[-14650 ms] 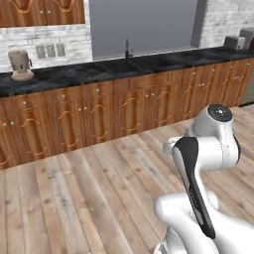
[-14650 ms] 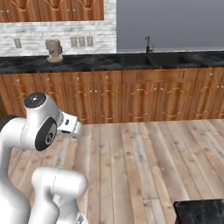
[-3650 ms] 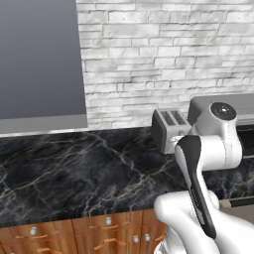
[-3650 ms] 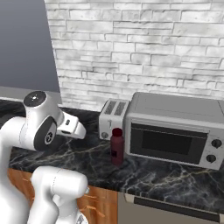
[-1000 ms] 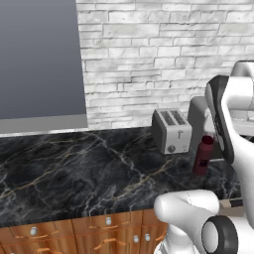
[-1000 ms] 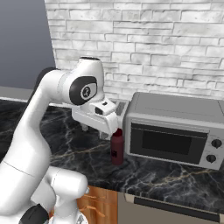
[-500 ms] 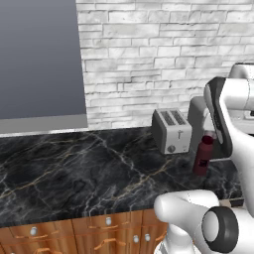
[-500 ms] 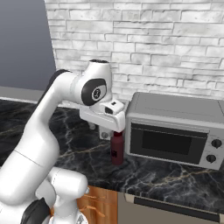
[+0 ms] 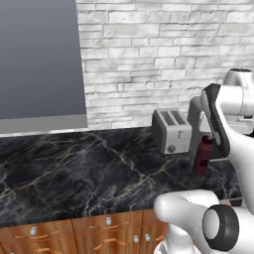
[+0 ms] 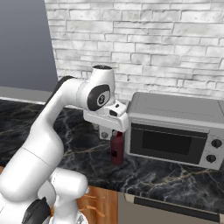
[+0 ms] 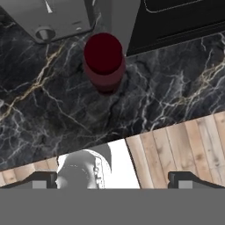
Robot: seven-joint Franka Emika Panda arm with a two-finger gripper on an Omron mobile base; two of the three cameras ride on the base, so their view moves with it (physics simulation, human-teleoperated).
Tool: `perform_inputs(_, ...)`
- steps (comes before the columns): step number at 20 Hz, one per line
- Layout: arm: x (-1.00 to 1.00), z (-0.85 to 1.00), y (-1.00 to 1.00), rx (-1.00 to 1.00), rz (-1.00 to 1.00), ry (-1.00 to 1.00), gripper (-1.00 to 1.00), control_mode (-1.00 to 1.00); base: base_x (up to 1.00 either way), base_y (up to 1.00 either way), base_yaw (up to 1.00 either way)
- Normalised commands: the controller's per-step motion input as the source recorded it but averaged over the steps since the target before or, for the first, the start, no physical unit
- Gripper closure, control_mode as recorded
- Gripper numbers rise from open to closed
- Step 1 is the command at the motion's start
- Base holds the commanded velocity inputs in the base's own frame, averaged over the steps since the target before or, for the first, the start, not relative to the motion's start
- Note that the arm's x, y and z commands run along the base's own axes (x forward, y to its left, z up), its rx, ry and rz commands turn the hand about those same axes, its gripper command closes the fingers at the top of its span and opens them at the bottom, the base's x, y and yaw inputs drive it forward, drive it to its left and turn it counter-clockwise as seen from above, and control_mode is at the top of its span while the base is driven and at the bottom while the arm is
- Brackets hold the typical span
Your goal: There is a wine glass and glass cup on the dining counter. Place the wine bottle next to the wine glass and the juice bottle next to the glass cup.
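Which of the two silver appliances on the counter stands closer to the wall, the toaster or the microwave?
The toaster, the smaller slotted box. The juice bottle stands in front of it, beside the bigger glass-doored microwave, whose front reaches nearer the counter edge.

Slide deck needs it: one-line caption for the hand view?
Open gripper looks down on the maroon juice bottle standing on the black marble counter between toaster and microwave.
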Motion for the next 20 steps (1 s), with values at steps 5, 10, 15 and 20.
perform_inputs(5, 0.26, -0.14, -0.09, 0.00, 0.02, 0.00, -1.00, -1.00, 0.00, 0.00, 0.00)
perform_inputs(10, 0.18, -0.12, -0.09, 0.00, 0.01, 0.00, -1.00, -1.00, 0.00, 0.00, 0.00)
perform_inputs(15, 0.20, -0.09, -0.11, 0.00, 0.00, 0.00, -1.00, -1.00, 0.00, 0.00, 0.00)
perform_inputs(20, 0.21, -0.05, -0.11, 0.00, 0.00, 0.00, -1.00, -1.00, 0.00, 0.00, 0.00)
